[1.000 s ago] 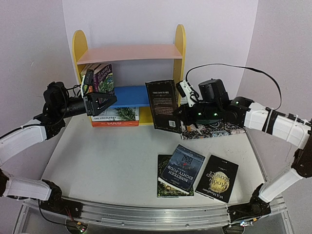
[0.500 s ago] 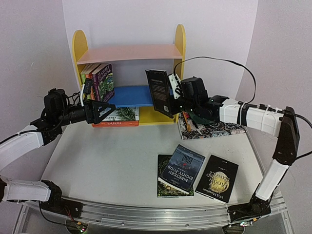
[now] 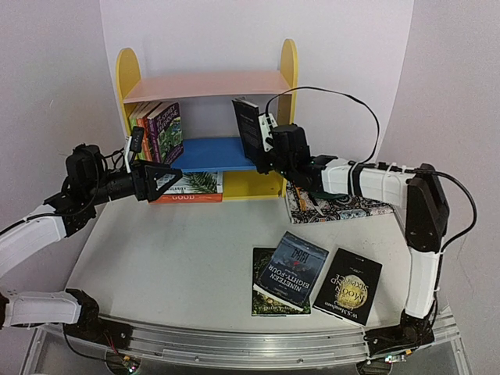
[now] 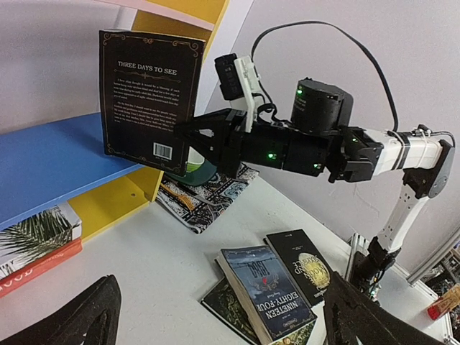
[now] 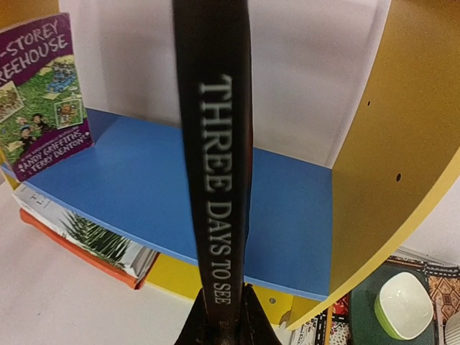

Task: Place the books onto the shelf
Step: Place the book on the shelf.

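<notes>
A white surface [image 3: 180,258] against pale walls, with the small yellow-sided shelf [image 3: 205,86] standing at its far edge. In the past second I have watched the right arm carry the black paperback "Three Days to See" [image 3: 247,129] away from the open surface in front of the shelf. It has gone up and to the far left, to the mouth of the middle compartment.

The right gripper [image 5: 219,327] is clamped narrowly on the book's lower edge. It holds the book upright, spine towards the wrist camera, at the near edge of the blue middle board [image 5: 144,180]. The book sits right of centre, well apart from the purple treehouse paperback [image 3: 166,133] that stands with others at the board's left end. I cannot tell whether the book touches the board yet.

The left gripper [image 3: 173,176] has drawn back a little from the shelf. It hangs wide open and empty, near the white palm-leaf book [image 3: 191,183] lying flat below the blue board.

By my reading, this book is one short push from being placed. Three more wait on the near right of the surface:
- the dark blue "Nineteen Eighty-Four" paperback [image 3: 293,269]
- a dark green-edged book [image 3: 262,295] beneath it
- a black moon-cover paperback [image 3: 349,285]
</notes>
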